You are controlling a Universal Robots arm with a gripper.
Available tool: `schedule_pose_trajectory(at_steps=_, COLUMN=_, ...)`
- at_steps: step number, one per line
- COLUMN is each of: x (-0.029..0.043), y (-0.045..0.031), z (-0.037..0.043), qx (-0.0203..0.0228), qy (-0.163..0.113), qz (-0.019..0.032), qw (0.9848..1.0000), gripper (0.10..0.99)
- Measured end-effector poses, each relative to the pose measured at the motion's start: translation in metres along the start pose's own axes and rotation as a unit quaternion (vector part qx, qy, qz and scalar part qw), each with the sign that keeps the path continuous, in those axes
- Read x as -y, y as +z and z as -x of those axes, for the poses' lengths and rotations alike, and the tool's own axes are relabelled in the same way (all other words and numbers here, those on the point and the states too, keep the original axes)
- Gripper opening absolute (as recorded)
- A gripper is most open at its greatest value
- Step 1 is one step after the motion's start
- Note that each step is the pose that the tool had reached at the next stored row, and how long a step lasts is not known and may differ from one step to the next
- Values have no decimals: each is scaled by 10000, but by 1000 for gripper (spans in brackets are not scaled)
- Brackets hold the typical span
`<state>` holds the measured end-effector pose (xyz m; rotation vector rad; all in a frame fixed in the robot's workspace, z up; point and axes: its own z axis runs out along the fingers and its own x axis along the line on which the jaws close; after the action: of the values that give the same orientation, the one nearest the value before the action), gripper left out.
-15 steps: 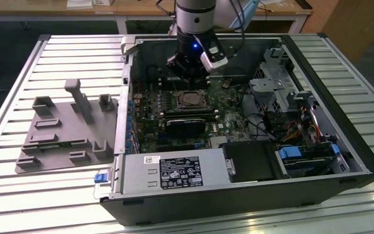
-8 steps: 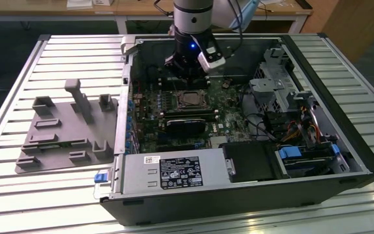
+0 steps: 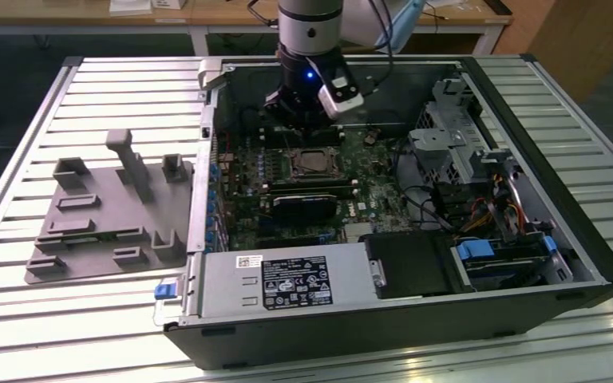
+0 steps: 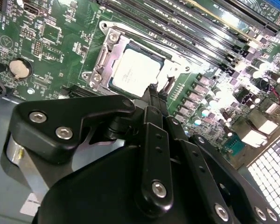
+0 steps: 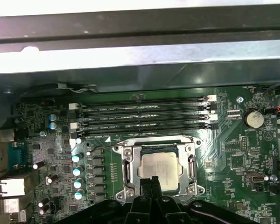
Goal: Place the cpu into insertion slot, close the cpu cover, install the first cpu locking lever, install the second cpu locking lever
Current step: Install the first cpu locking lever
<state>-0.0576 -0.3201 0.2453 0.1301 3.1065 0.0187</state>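
Observation:
The cpu lies flat in the insertion slot on the green motherboard, its silvery top facing up. The cpu cover lies down around it as a metal frame. In the second wrist view the cpu and the cpu cover show the same way. My gripper is shut, its two black fingers pressed together, with the tips over the socket's edge next to the chip. A thin lever wire runs beside the socket. In the exterior view the gripper hangs inside the case just behind the cpu.
The open computer case has metal walls around the board. Memory slots lie beside the socket, a black card and a power supply in front of it. A grey fixture stands on the slatted table at the exterior view's left.

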Motion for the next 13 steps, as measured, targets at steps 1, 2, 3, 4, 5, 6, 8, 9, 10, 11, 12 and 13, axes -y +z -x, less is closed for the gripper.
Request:
schedule_pose_trajectory(at_steps=1, x=1, y=0, z=-11, qx=0, qy=0, qz=0, qw=10000, gripper=102)
schedule_pose_trajectory(at_steps=2, x=2, y=-1, z=-23, qx=0, qy=0, qz=0, qw=10000, gripper=102)
schedule_pose_trajectory(at_steps=3, x=3, y=-2, z=-35, qx=0, qy=0, qz=0, qw=10000, gripper=102)
schedule_pose_trajectory(at_steps=4, x=4, y=-2, z=-48, qx=0, qy=0, qz=0, qw=10000, gripper=102)
schedule_pose_trajectory(at_steps=5, x=5, y=-2, z=-61, qx=0, qy=0, qz=0, qw=10000, gripper=102)
schedule_pose_trajectory(at_steps=6, x=6, y=-3, z=-74, qx=0, qy=1, qz=0, qw=10000, gripper=102)
schedule_pose_trajectory(at_steps=8, x=8, y=-3, z=-102, qx=0, qy=0, qz=0, qw=10000, gripper=102)
schedule_pose_trajectory(at_steps=9, x=10, y=-4, z=-116, qx=0, qy=0, qz=0, qw=10000, gripper=102)
schedule_pose_trajectory(at_steps=10, x=11, y=-5, z=-132, qx=0, qy=0, qz=0, qw=10000, gripper=102)
schedule_pose_trajectory(at_steps=11, x=13, y=-5, z=-161, qx=0, qy=0, qz=0, qw=10000, gripper=102)
schedule_pose_trajectory(at_steps=12, x=14, y=-6, z=-175, qx=0, qy=0, qz=0, qw=10000, gripper=102)
schedule_pose_trajectory(at_steps=13, x=16, y=-6, z=-188, qx=0, qy=1, qz=0, qw=10000, gripper=102)
